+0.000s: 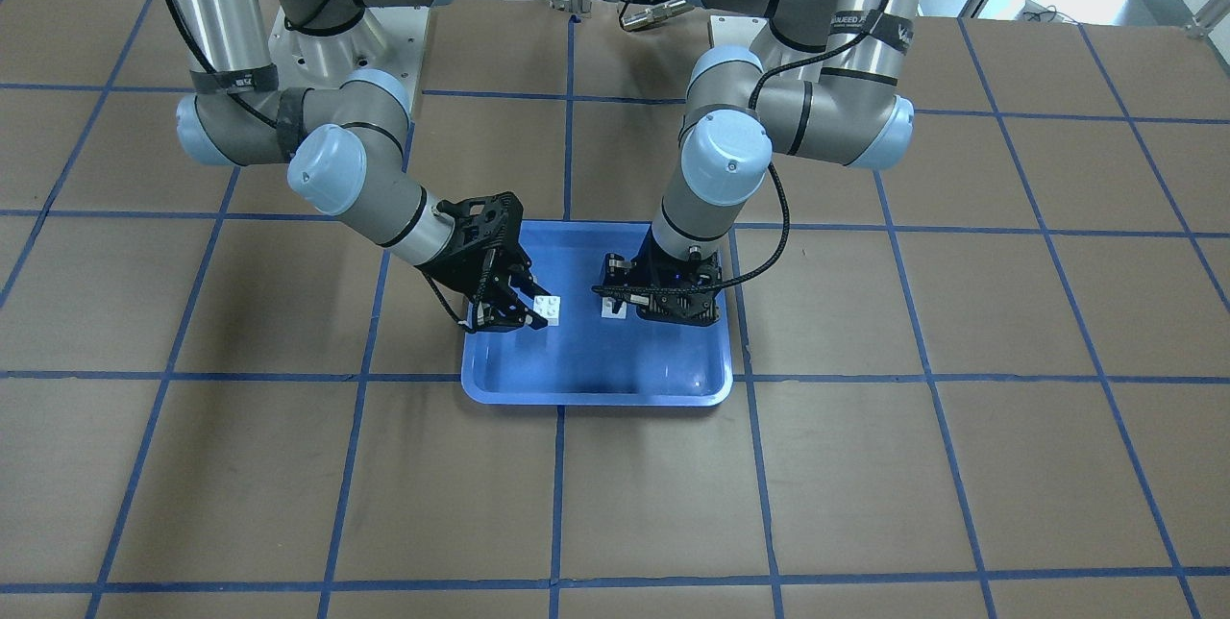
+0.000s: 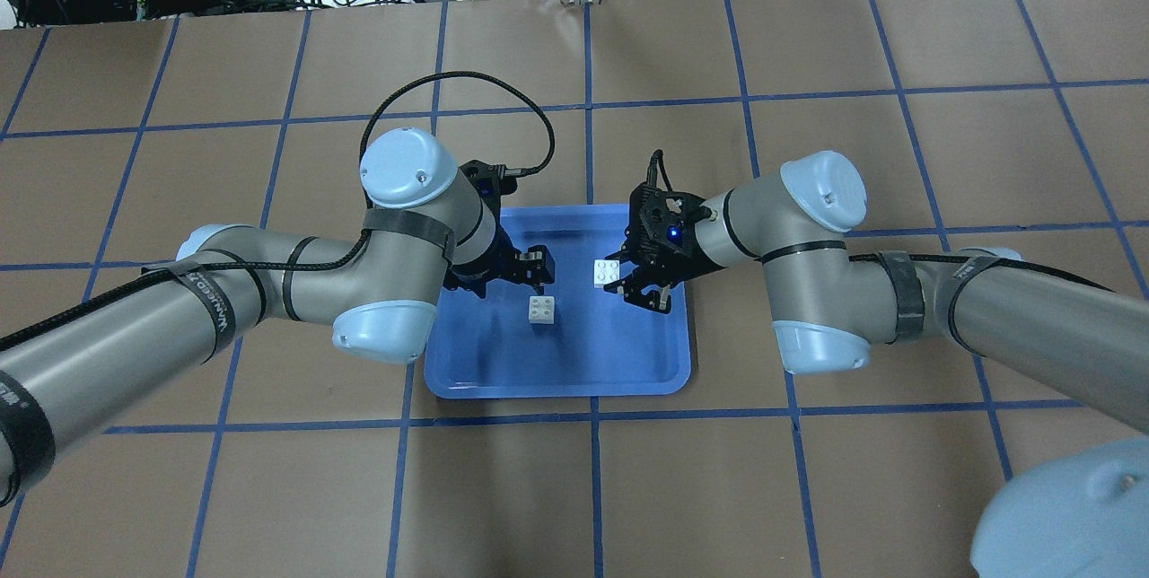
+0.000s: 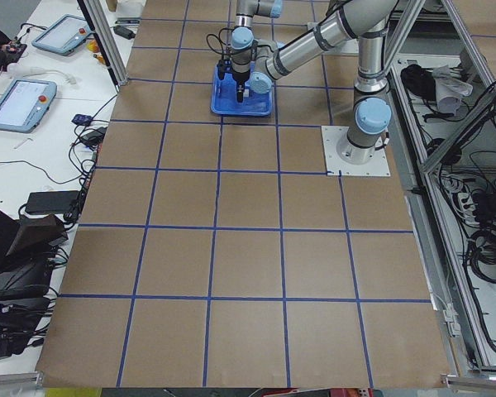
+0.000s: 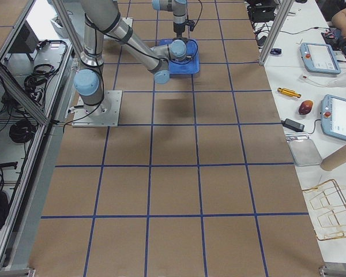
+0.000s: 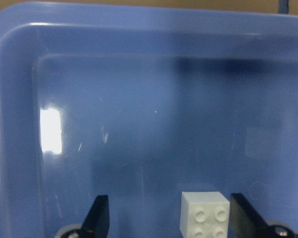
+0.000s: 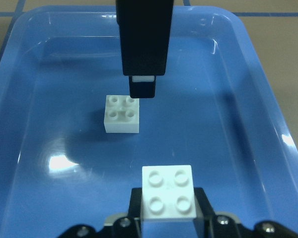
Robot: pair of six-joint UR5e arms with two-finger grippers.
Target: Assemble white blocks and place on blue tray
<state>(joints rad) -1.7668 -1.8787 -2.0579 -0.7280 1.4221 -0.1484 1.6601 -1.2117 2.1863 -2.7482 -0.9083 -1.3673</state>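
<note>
- We see the right gripper (image 1: 528, 304) clamped on one white block (image 6: 168, 192), studs up, lifted off the floor of the blue tray (image 6: 248, 99).
- The second white block (image 6: 121, 114) sits flat on the tray floor, studs up, apart from the clamped one.
- The left gripper (image 5: 170, 213) has its jaws spread wide. The second white block lies between the fingers, nearer one of them, and we see no contact.
- Both grippers are over the tray.

The white lettering on the black cable strap (image 2: 213, 312) is too blurred to read.
</note>
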